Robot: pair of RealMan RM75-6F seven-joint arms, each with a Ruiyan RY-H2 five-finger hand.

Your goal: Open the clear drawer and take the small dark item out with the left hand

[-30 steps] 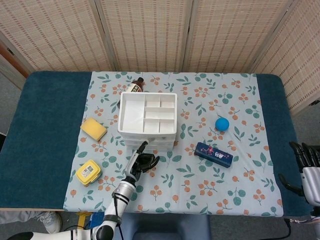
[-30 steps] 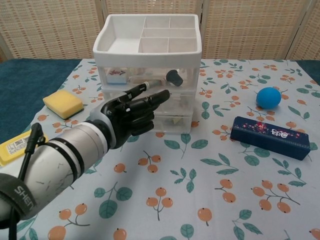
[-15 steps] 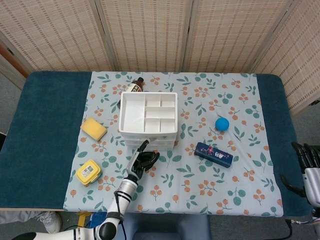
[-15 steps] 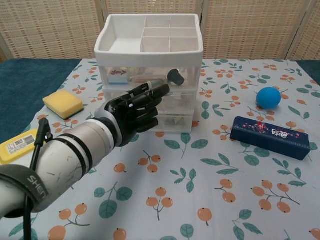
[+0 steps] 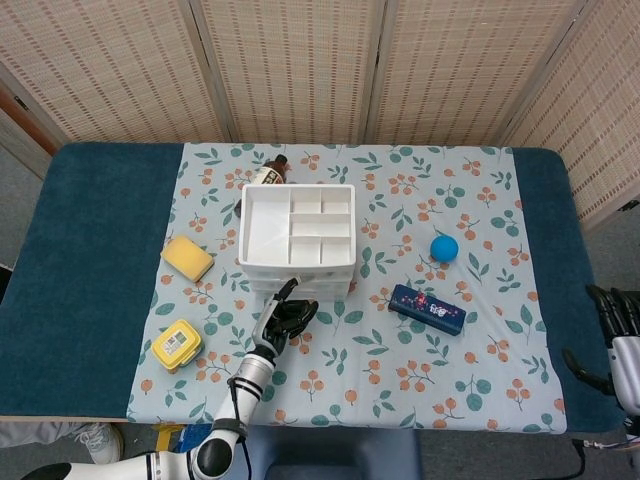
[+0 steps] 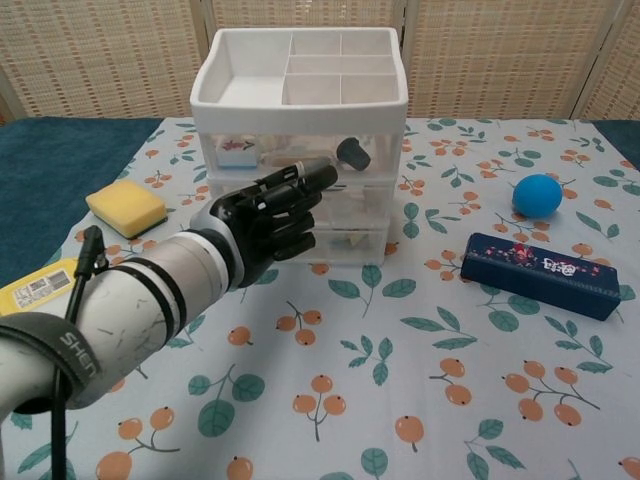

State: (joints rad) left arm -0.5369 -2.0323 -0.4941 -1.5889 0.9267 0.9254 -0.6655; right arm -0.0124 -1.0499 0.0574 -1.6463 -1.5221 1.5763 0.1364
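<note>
The left hand (image 6: 268, 222) is held in front of the clear drawer unit (image 6: 300, 160), with its fingers (image 6: 300, 185) curled in towards the palm and the upper fingertips right at the lower front edge of the upper drawer; it grips nothing that can be seen, and the views do not show whether the fingertips really touch the drawer. In the head view the same left hand (image 5: 283, 318) lies just before the front edge of the unit, and the forearm runs down to the near edge of the table. The small dark item (image 6: 350, 153) is inside the upper clear drawer, behind its front wall, a little to the right of the fingertips and above them. On top of the unit sits a white divided tray (image 6: 300, 72). To the left of the unit lies a yellow sponge (image 6: 126, 209), and nearer to the robot a yellow box (image 5: 176, 343). Behind the unit a brown bottle (image 5: 272, 170) lies on the flowered cloth (image 5: 400, 350). To the right there are a blue ball (image 6: 538, 194) and a dark blue box (image 6: 542, 275), well apart from the hand. The right hand (image 5: 615, 325) is at the right edge of the table, far from all things, with its fingers apart and holding nothing.
</note>
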